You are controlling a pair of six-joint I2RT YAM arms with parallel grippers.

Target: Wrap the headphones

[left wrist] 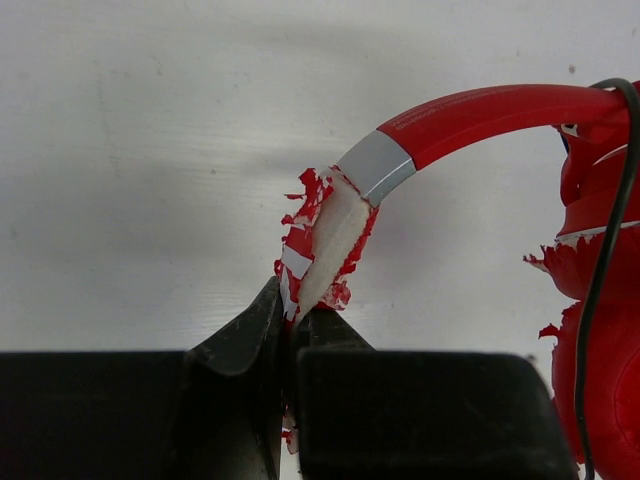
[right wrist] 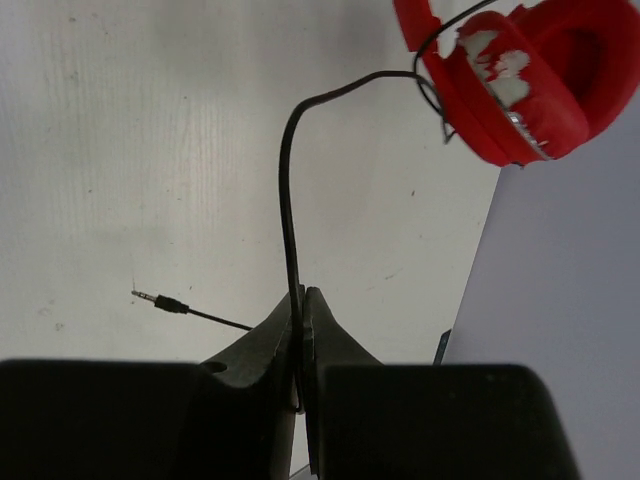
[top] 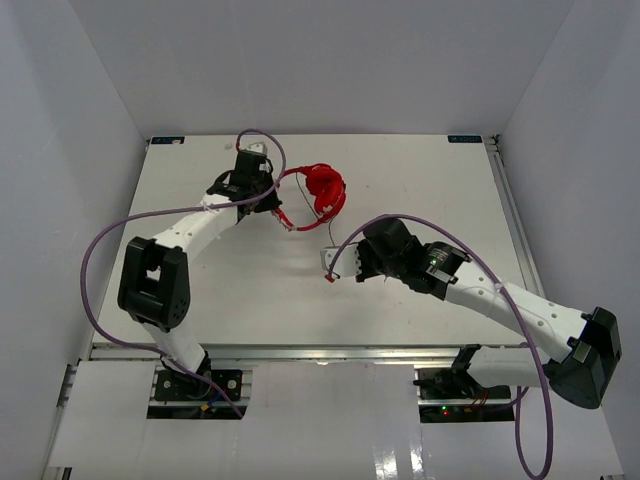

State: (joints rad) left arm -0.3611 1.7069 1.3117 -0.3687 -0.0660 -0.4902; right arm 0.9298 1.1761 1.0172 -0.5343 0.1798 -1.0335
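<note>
The red headphones (top: 325,190) are held up over the back middle of the white table, earcups folded together. My left gripper (top: 274,207) is shut on the worn headband; in the left wrist view its jaws (left wrist: 290,315) pinch the torn whitish padding (left wrist: 335,235), with the red band (left wrist: 480,110) arching right to an earcup (left wrist: 600,300). My right gripper (top: 330,268) sits in front of the headphones, shut on the thin black cable (right wrist: 287,180). The cable rises from the jaws (right wrist: 301,300) to the earcups (right wrist: 530,80). Its jack plug (right wrist: 160,300) lies loose on the table to the left.
Thick purple robot cables (top: 95,260) loop over both arms. White walls enclose the table (top: 200,300) at the back and sides. A metal rail (top: 510,210) runs along the right edge.
</note>
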